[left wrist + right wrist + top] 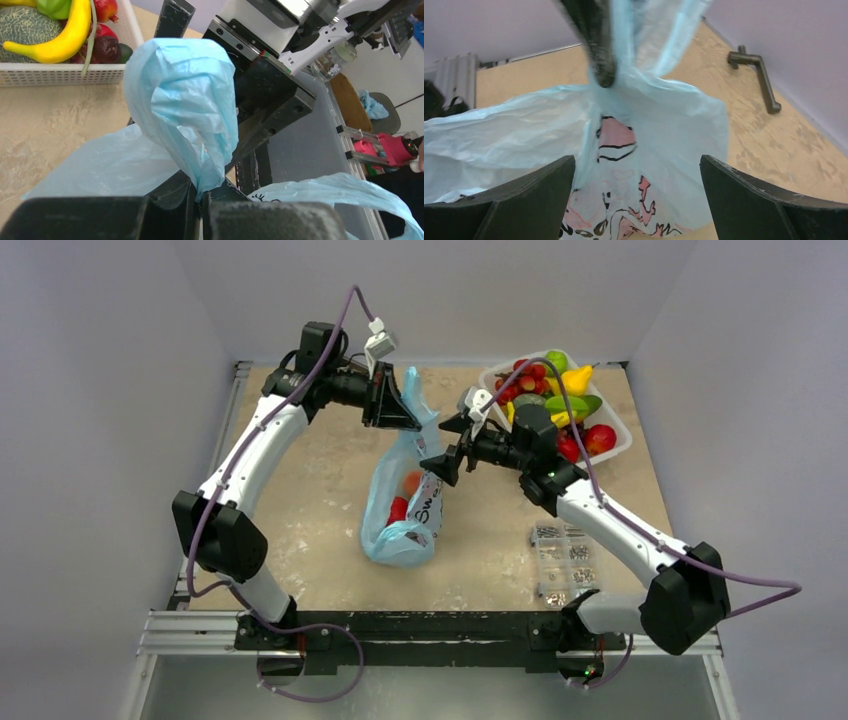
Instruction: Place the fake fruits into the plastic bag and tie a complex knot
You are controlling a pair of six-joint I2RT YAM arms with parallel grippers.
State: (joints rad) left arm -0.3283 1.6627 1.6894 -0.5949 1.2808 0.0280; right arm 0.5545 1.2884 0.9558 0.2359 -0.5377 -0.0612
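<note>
A robotics lab test cell: plain partition walls (pixel 100 390) box in a stone-patterned bench (pixel 320 500), with an aluminium mounting rail (pixel 190 628) and a screw organiser (pixel 563 565).

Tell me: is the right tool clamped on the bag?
No, the right tool stands wide open, its fingers either side of the bag, not pinching it.

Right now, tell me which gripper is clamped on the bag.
The left gripper: its jaws are shut on a handle loop of the plastic bag. The right gripper faces the bag wide open, gripping nothing.
</note>
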